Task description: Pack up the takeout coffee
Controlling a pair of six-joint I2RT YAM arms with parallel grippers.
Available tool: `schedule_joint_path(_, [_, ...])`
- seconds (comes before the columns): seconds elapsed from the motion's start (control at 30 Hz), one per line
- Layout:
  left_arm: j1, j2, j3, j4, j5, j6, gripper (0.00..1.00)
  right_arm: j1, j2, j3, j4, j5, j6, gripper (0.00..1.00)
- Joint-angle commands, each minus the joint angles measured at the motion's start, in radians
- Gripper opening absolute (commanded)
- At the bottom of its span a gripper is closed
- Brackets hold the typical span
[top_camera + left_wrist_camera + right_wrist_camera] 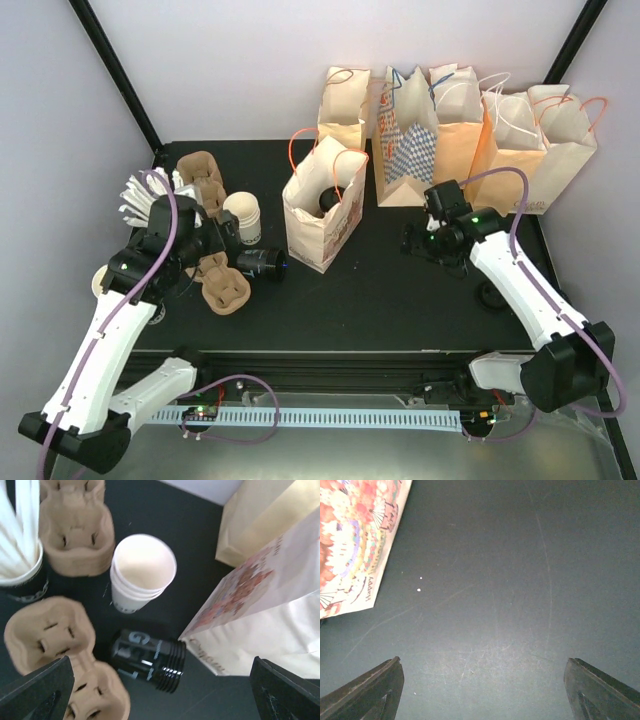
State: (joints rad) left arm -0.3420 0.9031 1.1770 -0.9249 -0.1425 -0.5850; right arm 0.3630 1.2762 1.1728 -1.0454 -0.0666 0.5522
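As overhead shows takeout coffee inside bag, wrists only its outside

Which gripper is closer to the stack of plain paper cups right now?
Left. The left gripper hangs open just beside the stack of plain paper cups; the right gripper is beyond the printed paper bag, over bare table.

**Around the 2 grippers**

Just ahead of the left gripper a ribbed cylinder lies on its side, with a stack of paper cups beyond it. Cup carriers sit ahead-left, a cup of straws farther left, and a printed paper bag to the right. The right gripper hangs over the table, with that bag's corner ahead-left.
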Motion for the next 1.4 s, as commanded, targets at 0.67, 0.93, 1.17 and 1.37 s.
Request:
schedule_joint_path(0.67, [0.109, 0.245, -0.185, -0.065, 0.553, 0.175, 0.99, -0.005, -0.186, -0.306, 0.195, -0.222, 0.129, 0.87])
schedule_joint_path(0.93, [0.098, 0.332, -0.158, -0.033, 0.484, 0.237, 0.99, -0.006, -0.195, -0.343, 0.225, -0.253, 0.156, 0.87])
schedule_joint_path(1.17, [0.102, 0.342, -0.051, -0.017, 0.306, 0.203, 0.99, -0.005, -0.2, -0.376, 0.29, -0.297, 0.198, 0.86])
schedule_joint_path(1.37, [0.167, 0.387, 0.101, -0.02, 0.252, 0.167, 0.99, -0.005, -0.139, -0.328, 0.264, -0.318, 0.157, 0.85])
